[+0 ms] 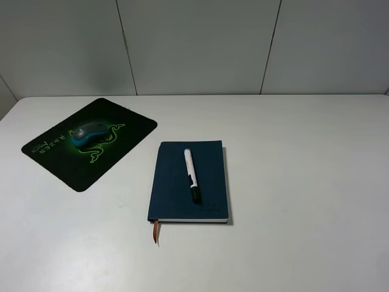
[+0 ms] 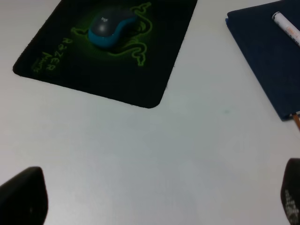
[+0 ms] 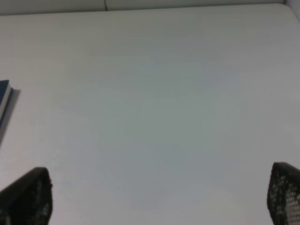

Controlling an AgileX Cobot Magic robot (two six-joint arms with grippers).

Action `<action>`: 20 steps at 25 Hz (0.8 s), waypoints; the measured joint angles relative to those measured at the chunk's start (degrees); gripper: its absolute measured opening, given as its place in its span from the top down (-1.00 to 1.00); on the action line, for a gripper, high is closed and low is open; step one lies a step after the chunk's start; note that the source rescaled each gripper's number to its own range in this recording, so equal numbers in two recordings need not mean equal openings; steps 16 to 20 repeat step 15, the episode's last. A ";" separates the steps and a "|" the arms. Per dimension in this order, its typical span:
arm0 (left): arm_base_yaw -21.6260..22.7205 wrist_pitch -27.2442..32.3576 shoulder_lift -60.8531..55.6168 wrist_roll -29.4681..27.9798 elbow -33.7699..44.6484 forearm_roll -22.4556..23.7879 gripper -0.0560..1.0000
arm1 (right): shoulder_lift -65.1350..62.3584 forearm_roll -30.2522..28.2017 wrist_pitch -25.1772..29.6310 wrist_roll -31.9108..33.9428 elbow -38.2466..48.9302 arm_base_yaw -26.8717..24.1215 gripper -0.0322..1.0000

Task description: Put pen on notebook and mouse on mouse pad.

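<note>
Already placed: short white black-capped pen [image 1: 191,175] lengthwise on dark navy hardcover notebook [image 1: 173,191], centre; small grey-teal mouse [image 1: 93,132] on black green-logo mouse pad [image 1: 67,164], far left. Left gripper [image 2: 154,199] nearer, right gripper [image 3: 159,194] over bare table; both wide open, empty.

Left pincer [image 2: 154,197], right pincer [image 3: 159,194] wide apart

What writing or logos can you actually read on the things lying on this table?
"RAZER" in green letters, on the mouse pad, beside its green snake logo.
Smaller green lettering under it: too blurred to read.
Small pale logo on the mouse: "logi".
Orange print on the pen: unreadable.
Faint embossed mark on the notebook: unreadable.
</note>
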 joint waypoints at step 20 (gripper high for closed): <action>0.00 0.00 0.00 0.00 0.00 -0.06 -1.00 | 0.00 0.00 0.00 0.00 0.00 0.00 -1.00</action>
